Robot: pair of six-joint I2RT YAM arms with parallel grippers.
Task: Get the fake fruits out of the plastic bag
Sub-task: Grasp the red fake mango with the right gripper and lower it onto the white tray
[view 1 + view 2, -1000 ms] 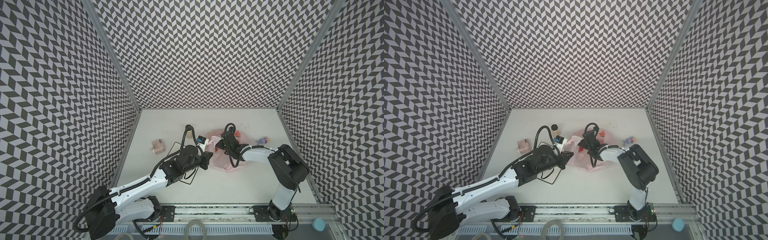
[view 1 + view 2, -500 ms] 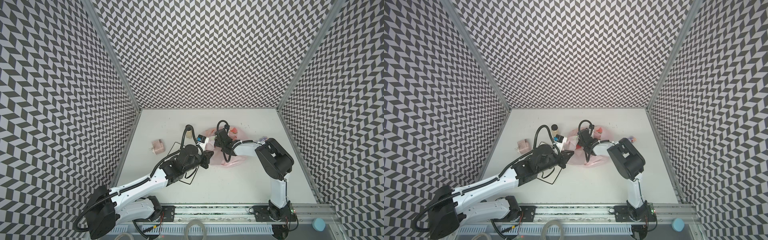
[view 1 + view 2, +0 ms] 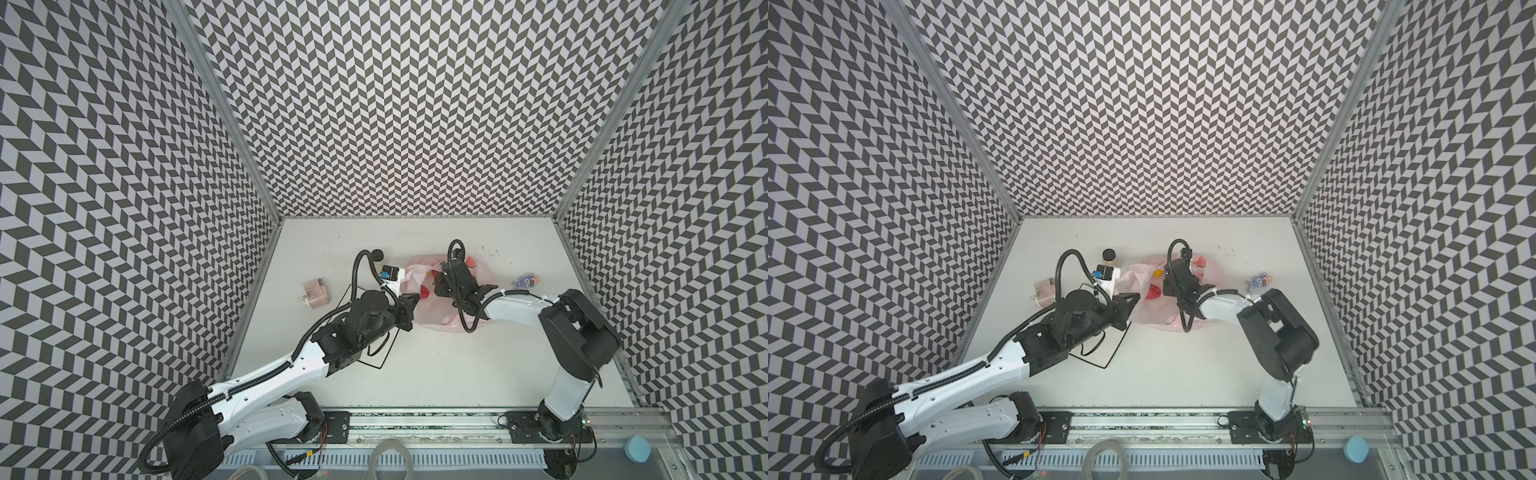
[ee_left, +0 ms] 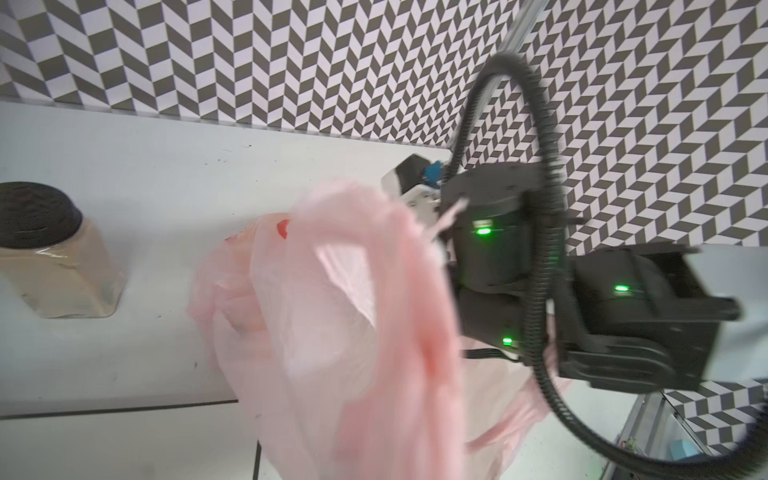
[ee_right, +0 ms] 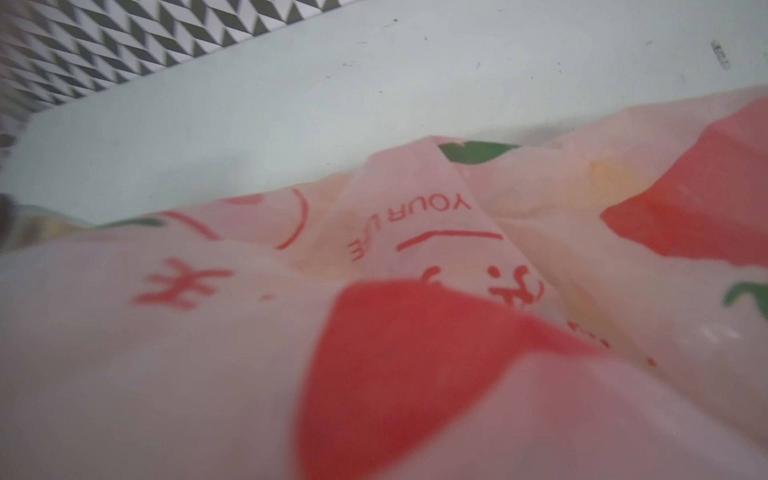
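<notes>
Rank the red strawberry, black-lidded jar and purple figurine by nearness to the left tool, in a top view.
1. Red strawberry, right beside the left tool, at the plastic bag opening.
2. Black-lidded jar, behind the tool, toward the back wall.
3. Purple figurine, far right, beyond the bag.

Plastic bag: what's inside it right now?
In a top view, a red strawberry and a yellow fruit show at the open side of the plastic bag. The right end effector covers the middle, and pink folds hide anything deeper.
</notes>
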